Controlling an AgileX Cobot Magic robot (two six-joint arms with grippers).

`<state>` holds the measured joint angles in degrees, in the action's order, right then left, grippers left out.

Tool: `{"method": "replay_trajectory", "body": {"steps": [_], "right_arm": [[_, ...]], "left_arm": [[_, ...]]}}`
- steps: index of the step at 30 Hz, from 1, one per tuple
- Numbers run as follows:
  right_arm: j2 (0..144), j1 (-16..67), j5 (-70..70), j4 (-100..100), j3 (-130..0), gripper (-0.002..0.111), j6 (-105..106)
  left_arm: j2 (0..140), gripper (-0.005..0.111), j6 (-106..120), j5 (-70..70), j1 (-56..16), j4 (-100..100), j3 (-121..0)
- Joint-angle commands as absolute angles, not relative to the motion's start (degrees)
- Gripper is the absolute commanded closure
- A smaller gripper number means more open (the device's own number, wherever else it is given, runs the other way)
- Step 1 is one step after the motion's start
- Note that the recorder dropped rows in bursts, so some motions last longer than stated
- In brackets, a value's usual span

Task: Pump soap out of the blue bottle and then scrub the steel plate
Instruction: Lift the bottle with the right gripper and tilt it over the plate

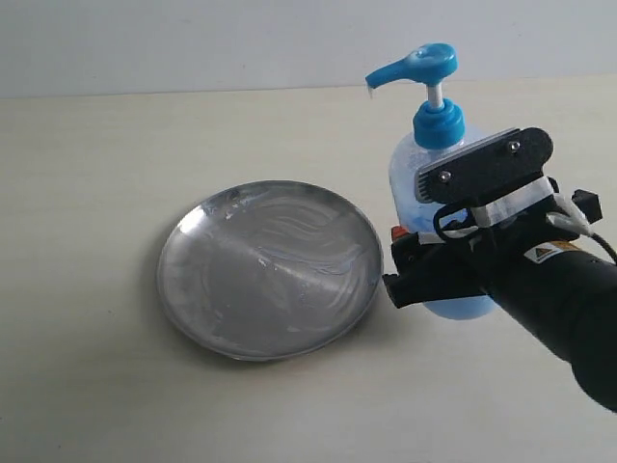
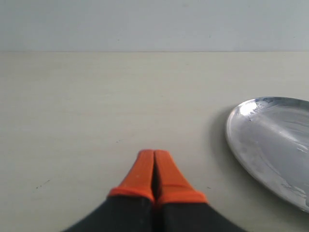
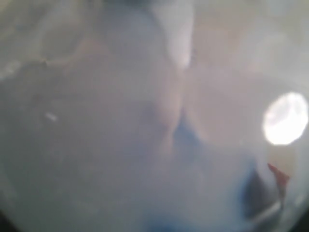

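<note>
Two grippers are visible: your right gripper (image 1: 410, 231) grasps the blue bottle (image 1: 439, 123) by its body, just beside the steel plate (image 1: 270, 270); your left gripper (image 2: 154, 157) is clenched near the plate's rim.

The right tool (image 1: 410, 236) hides much of the blue bottle (image 1: 405, 178); the right wrist view is all blur.

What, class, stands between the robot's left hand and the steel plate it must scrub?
Nothing visible does. In the left wrist view, only bare table lies between the closed left hand and the steel plate. The blue bottle stands to the plate's right in the exterior view, outside that gap.
</note>
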<state>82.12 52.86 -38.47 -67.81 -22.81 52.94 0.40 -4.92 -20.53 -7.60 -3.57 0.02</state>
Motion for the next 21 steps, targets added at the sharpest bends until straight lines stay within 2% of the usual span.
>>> {"method": "replay_trajectory", "body": {"steps": [1, 10, 21], "right_arm": [[85.0, 56.1, -47.2, -67.0, -23.3, 0.108, 53.8], [90.7, 56.4, -49.0, -67.5, -25.1, 0.108, 52.4], [90.8, 56.4, -49.0, -67.5, -25.8, 0.108, 52.3]], "left_arm": [[0.0, 0.107, -4.7, -20.2, -7.4, -3.4, 0.0], [0.0, 0.107, -4.7, -20.2, -7.4, -3.4, 0.0], [0.0, 0.107, -4.7, -20.2, -7.4, -3.4, 0.0]]}}
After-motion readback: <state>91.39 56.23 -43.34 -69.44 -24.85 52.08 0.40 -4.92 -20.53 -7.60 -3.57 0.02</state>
